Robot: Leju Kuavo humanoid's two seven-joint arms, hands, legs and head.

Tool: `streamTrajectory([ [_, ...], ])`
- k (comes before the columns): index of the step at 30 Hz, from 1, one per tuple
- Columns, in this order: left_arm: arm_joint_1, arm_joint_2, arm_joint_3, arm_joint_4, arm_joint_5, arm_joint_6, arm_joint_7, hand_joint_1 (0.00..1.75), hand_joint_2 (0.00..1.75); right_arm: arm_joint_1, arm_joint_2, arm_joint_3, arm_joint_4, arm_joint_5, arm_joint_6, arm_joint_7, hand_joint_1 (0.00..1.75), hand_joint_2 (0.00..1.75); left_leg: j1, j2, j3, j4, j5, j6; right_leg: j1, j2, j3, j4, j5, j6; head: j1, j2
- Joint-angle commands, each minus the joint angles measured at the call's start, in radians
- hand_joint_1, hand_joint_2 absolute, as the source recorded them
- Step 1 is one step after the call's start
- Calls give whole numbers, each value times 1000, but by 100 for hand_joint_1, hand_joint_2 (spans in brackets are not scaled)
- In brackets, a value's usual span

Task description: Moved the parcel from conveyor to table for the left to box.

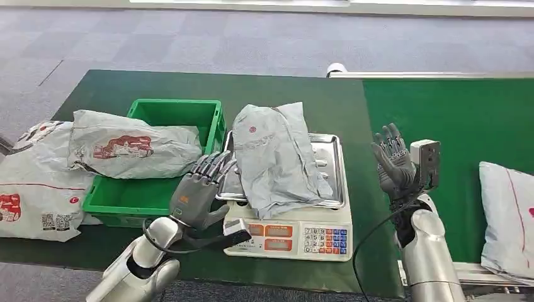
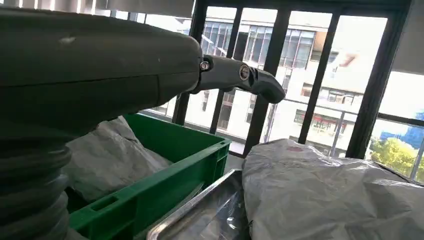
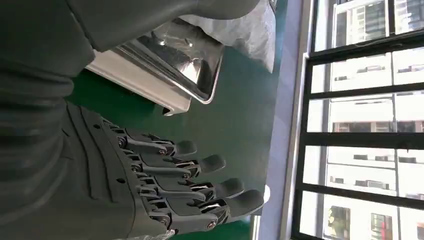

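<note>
A crumpled grey parcel (image 1: 278,157) lies on the steel pan of a scale (image 1: 332,165) at the table's middle; the left wrist view shows the same parcel (image 2: 335,195) beside the pan. My left hand (image 1: 200,190) hovers with fingers spread between the scale and a green crate (image 1: 140,198), just left of the parcel, holding nothing. My right hand (image 1: 394,162) stands upright and open to the right of the scale, over the green surface; its spread fingers (image 3: 190,187) hold nothing. Another grey parcel (image 1: 129,150) rests across the crate.
Several white and grey parcels (image 1: 34,189) pile at the table's left edge. On the conveyor belt (image 1: 460,119) to the right lies a white parcel (image 1: 509,214). The scale's keypad (image 1: 325,240) faces me. Grey carpet lies beyond the table.
</note>
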Motion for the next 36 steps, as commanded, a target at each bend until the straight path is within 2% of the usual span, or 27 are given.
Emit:
streamTrajectory([
  [1,-8,3,36,28,-5,-12,0,0,175,-42,22,1,67,-1,-2,4,0,175,0,2,2,-1,-1,0,1,1,2,-1,0,-1,0,0],
  [11,-8,3,36,28,-5,-12,0,0,175,-42,22,1,67,-1,-2,4,0,175,0,2,1,-1,0,0,1,1,1,-1,0,-1,0,0],
  [13,-8,3,36,28,-5,-12,0,0,175,-42,22,1,67,-1,-2,4,0,175,2,3,5,-2,-1,0,2,1,5,-3,0,-2,0,0],
  [21,-8,3,36,28,-5,-12,0,0,175,-42,22,1,67,-1,-2,4,0,175,1,2,2,0,-1,0,1,1,1,-1,0,-1,0,0],
  [23,-8,3,36,28,-5,-12,0,0,175,-42,22,1,67,-1,-2,4,0,175,2,4,7,-3,-1,0,3,1,7,-5,0,-3,0,0],
  [27,-8,3,36,28,-5,-12,0,0,175,-42,22,1,67,-1,-2,4,0,175,0,2,2,-1,0,0,0,1,1,-1,0,-1,0,0],
  [28,-8,3,36,28,-5,-12,0,0,175,-42,22,1,67,-1,-2,4,0,175,1,3,5,-2,-1,0,2,1,5,-3,0,-2,0,0],
  [36,-8,3,36,28,-5,-12,0,0,175,-42,22,1,67,-1,-2,4,0,175,1,2,2,-1,-1,0,1,1,1,-1,0,-1,0,0],
])
